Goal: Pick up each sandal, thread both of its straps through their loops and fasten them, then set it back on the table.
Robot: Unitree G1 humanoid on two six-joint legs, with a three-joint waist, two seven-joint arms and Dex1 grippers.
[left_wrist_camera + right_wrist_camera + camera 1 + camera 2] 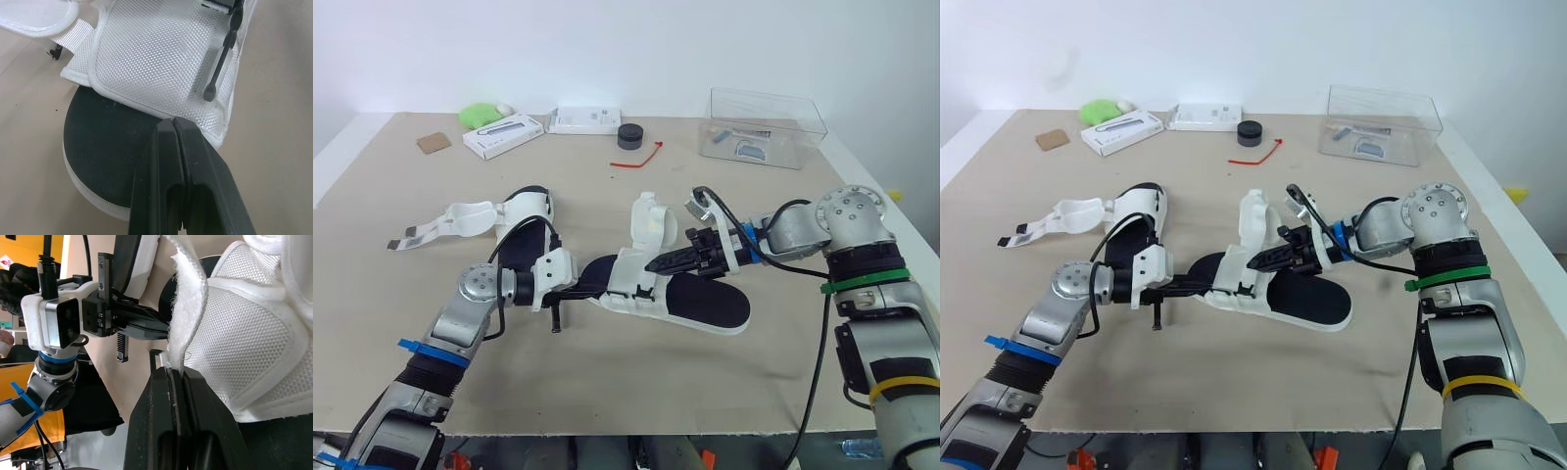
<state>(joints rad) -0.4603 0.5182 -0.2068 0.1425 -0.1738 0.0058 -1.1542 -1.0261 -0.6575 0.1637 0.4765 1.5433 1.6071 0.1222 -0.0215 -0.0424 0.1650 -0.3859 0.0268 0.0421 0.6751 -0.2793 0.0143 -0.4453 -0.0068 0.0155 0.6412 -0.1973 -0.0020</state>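
The left gripper [173,121] has its fingertips pressed together at the rim of the near sandal [705,304]'s white upper, and whether they pinch any of it is hidden under that edge. The strap [188,308] runs down between the clamped fingers of the right gripper [175,369], its end hidden there and its other end cut off by the picture's edge. The far sandal [529,206]'s near end is hidden behind the left gripper, and the contents of the clear box [783,103] at the far right are too small to tell.
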